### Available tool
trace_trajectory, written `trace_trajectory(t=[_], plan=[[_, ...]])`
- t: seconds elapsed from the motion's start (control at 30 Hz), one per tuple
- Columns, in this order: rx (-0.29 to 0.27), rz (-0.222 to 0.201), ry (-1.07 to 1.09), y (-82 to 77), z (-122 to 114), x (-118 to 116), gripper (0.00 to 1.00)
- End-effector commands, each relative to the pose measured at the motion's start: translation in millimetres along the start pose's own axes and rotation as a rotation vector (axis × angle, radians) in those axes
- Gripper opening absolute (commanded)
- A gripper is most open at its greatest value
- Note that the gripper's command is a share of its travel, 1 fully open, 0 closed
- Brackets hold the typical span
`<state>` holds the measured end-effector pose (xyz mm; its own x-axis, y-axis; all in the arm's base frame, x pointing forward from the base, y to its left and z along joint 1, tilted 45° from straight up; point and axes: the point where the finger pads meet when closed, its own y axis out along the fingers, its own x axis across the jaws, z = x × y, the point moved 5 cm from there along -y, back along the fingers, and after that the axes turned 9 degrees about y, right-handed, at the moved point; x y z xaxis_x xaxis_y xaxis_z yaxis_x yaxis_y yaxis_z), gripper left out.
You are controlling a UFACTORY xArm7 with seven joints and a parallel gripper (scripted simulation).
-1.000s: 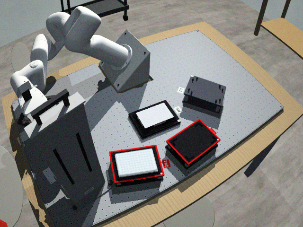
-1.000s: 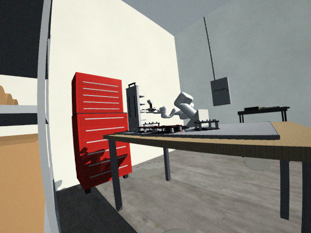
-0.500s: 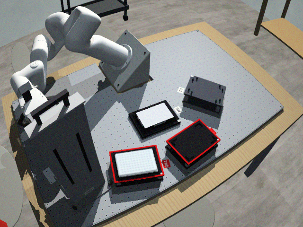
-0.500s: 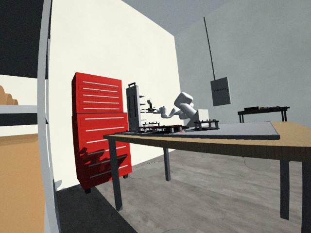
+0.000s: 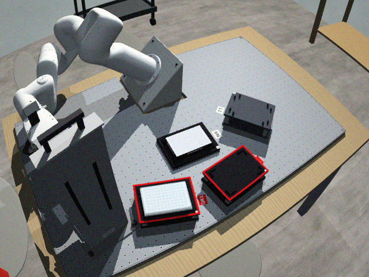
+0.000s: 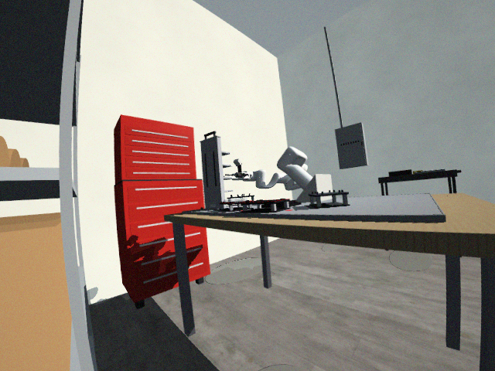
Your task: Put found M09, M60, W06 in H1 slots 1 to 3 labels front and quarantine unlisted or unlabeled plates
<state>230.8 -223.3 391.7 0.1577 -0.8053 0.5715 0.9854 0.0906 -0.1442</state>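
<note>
The plate hotel H1 (image 5: 74, 169) (image 6: 210, 171) is a tall grey tower with a black handle at the table's left end. My gripper (image 5: 30, 145) (image 6: 238, 175) is at its open front, level with a middle shelf, mostly hidden behind the tower in the top view. It is shut on a thin plate (image 6: 232, 175) held flat just outside the shelves. The plate's label cannot be read. A smooth white plate (image 5: 188, 139) lies on nest N6 (image 5: 166, 149). A white well plate (image 5: 165, 198) lies in a red-framed quarantine nest (image 5: 137, 197).
The second red-framed quarantine nest (image 5: 235, 171) holds no plate. The grey landing nest L1 (image 5: 249, 111) also holds none. The arm's grey base block (image 5: 161, 80) stands at the back of the table. A red tool cabinet (image 6: 159, 199) stands behind the hotel.
</note>
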Motion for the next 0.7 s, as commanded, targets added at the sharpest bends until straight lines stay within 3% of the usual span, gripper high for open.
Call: trace_trajectory(t=[0.0,0.67], plan=[[0.0,0.0,-0.002,0.7,0.4,-0.3,0.0],[0.0,0.0,-0.002,7.7,0.5,-0.3,0.0]])
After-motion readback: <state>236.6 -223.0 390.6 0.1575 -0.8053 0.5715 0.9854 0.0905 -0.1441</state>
